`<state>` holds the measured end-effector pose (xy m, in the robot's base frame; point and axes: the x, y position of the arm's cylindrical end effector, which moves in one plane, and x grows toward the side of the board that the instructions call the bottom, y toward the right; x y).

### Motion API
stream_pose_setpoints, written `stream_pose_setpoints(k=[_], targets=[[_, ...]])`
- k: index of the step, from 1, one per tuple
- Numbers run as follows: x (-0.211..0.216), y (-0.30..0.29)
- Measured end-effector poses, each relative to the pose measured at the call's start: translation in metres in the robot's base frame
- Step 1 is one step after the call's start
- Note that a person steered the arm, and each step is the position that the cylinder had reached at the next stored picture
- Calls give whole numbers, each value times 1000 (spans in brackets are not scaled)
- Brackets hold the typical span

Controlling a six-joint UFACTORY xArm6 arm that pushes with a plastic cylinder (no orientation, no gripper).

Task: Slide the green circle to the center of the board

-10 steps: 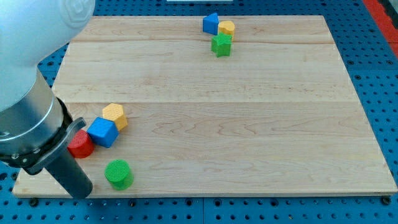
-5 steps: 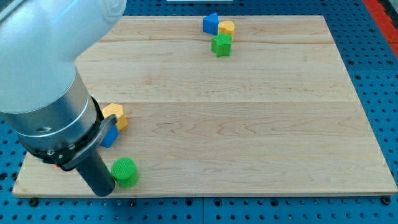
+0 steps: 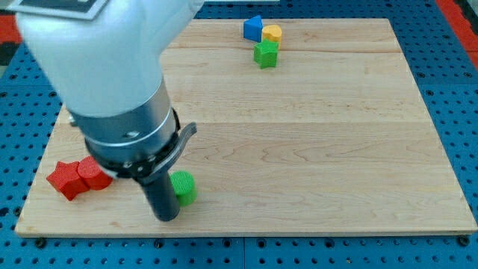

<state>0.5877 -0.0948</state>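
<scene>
The green circle [image 3: 183, 187] lies on the wooden board [image 3: 299, 134] near the view's bottom left. My tip [image 3: 166, 217] is at the end of the dark rod, touching the circle's left lower side. The arm's large grey and white body covers the board's left part above the rod.
Two red blocks [image 3: 75, 178] lie together at the view's left, beside the arm. A blue block [image 3: 253, 28], a yellow block [image 3: 272, 33] and a green star-like block [image 3: 265, 54] cluster at the view's top. The yellow and blue blocks seen earlier at left are hidden by the arm.
The arm has swept to the view's right and pushed the green circle right and slightly up. The arm now hides the blue and yellow blocks at left. A second red block now shows.
</scene>
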Motion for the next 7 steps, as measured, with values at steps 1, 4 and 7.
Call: stream_pose_setpoints(k=[1,4,7], targets=[[-20,6],[-67,38],[-130,115]])
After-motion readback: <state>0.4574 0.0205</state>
